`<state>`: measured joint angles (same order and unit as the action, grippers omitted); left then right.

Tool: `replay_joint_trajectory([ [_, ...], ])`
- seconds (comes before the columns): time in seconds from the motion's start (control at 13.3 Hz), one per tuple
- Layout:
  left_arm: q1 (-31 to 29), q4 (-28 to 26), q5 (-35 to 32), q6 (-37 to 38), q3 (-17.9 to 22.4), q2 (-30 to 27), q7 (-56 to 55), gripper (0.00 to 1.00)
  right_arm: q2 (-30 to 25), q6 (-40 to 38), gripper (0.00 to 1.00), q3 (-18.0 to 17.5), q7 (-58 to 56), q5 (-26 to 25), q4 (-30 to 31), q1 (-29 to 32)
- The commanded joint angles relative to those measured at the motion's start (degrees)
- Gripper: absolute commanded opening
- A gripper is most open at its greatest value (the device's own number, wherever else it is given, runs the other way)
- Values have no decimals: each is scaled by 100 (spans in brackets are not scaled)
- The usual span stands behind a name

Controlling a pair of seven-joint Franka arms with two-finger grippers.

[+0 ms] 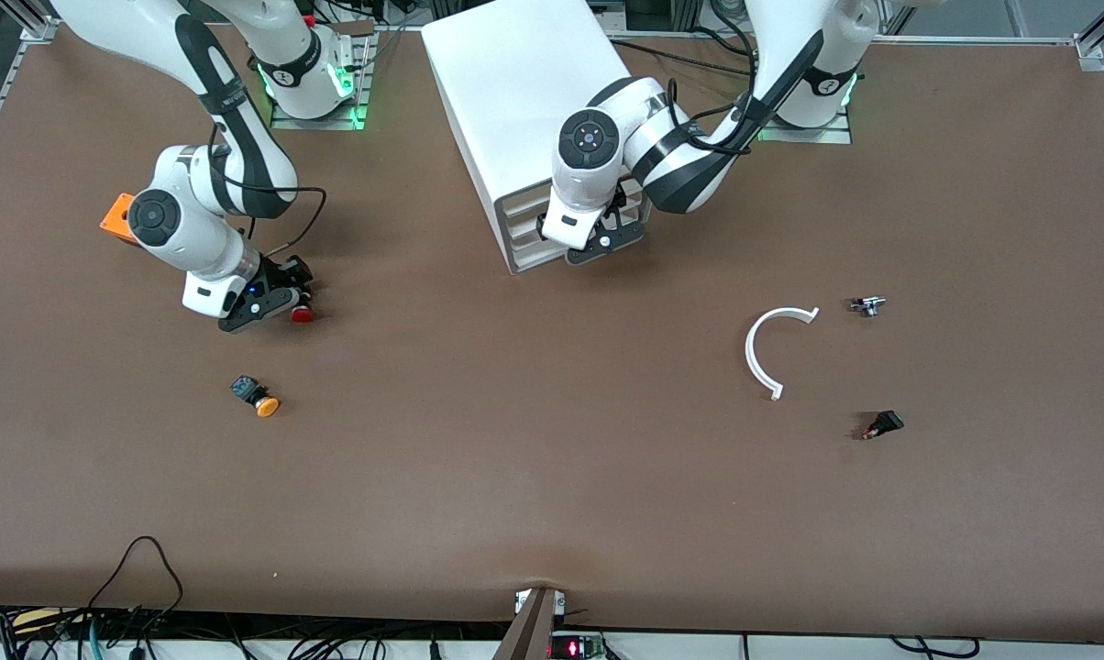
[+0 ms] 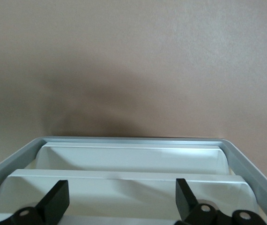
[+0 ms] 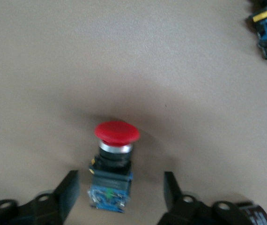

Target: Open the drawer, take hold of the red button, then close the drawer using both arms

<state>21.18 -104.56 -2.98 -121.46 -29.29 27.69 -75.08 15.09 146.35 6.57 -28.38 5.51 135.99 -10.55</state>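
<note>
The button (image 3: 113, 161) lies on its side on the brown table (image 1: 552, 477) toward the right arm's end, red cap pointing toward the front camera, black body with its blue mark between the two black fingers of the right gripper (image 3: 119, 194); those fingers stand apart on either side of the body, with a gap showing on each side, so nothing is clamped. In the front view the right gripper (image 1: 281, 301) sits low at the table with the red cap (image 1: 303, 314) showing just beside it. An orange-capped button (image 1: 257, 396) lies nearer to the front camera than the red one, apart from it; an orange block (image 1: 117, 216) shows beside the right arm's wrist.

The cabinet (image 1: 524, 101) stands between the two arm bases, its three drawer fronts facing the front camera; the left gripper (image 1: 607, 234) is at those fronts, and the left wrist view shows its fingers (image 2: 56, 201) spread wide over the drawer (image 2: 133, 159) fronts, closed on nothing; the drawers look pushed in.

Toward the left arm's end lie a white curved piece (image 1: 800, 314), a small metal part (image 1: 867, 304), and, nearer to the front camera, a black switch (image 1: 884, 423); all well apart from the cabinet.
</note>
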Motion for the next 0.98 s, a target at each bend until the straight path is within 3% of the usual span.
replay_joint_trajectory([
  [0.0,-787,163,-89,315,-121,-167,928,100,-252,-212,100,-77,-115,-50,50,264],
  [0.23,-1807,454,-97,668,-121,-298,2616,100,-672,-220,100,-77,-141,-50,-212,264],
  [0.45,-2467,454,-245,694,-86,-658,3794,100,-1498,-1121,100,-86,-88,-58,-650,256],
  [0.68,-3380,655,-502,1290,-94,-1089,5630,100,-1641,-3088,100,-77,-10,-50,-2106,256],
  [0.9,-4137,1453,-510,2405,-94,-1126,6819,100,-1526,-4173,100,-42,43,-58,-3366,273],
])
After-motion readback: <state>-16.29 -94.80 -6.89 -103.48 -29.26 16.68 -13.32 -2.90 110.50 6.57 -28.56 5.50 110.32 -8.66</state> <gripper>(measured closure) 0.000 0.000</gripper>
